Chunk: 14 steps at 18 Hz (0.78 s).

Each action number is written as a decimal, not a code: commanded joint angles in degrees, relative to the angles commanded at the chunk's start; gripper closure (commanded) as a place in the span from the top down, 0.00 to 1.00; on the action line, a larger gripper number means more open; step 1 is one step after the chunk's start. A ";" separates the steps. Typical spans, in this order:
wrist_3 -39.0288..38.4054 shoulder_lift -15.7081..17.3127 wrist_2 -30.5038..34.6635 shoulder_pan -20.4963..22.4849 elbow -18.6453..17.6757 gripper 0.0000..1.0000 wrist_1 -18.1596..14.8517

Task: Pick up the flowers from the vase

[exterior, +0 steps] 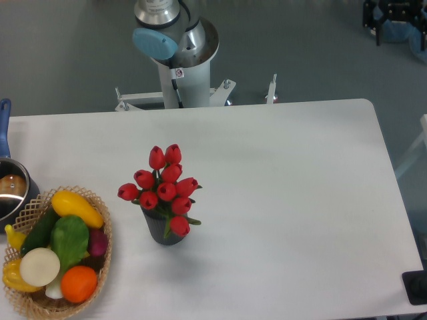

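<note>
A bunch of red tulips (164, 185) with green leaves stands upright in a small dark vase (159, 230) on the white table (287, 187), left of the table's middle. The flower heads hide most of the vase's mouth. Only the arm's base column (175, 47) shows, behind the far table edge. The gripper is out of view.
A wicker basket (100, 267) with several vegetables and fruits sits at the front left corner. A metal pot (10, 190) with a blue handle (4, 127) stands at the left edge. A dark object (417, 287) sits off the front right corner.
</note>
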 joint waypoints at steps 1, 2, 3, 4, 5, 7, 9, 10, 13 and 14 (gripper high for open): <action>0.00 0.00 0.00 -0.09 -0.09 1.00 0.09; 0.00 0.00 0.09 -0.17 -0.09 1.00 0.17; 0.00 -0.09 0.09 -0.44 0.00 1.00 0.18; 0.00 -0.09 0.09 -0.79 0.00 1.00 0.35; 0.00 -0.09 0.09 -0.88 0.00 1.00 0.35; 0.00 -0.09 -0.17 -0.97 -0.09 1.00 0.61; 0.00 -0.17 -0.53 -1.05 -0.17 1.00 0.62; -0.09 -0.09 -0.53 -1.05 -0.26 1.00 0.62; -0.09 -0.26 -0.53 -1.93 -0.61 1.00 0.70; -0.09 -0.26 -0.53 -2.02 -0.62 1.00 0.70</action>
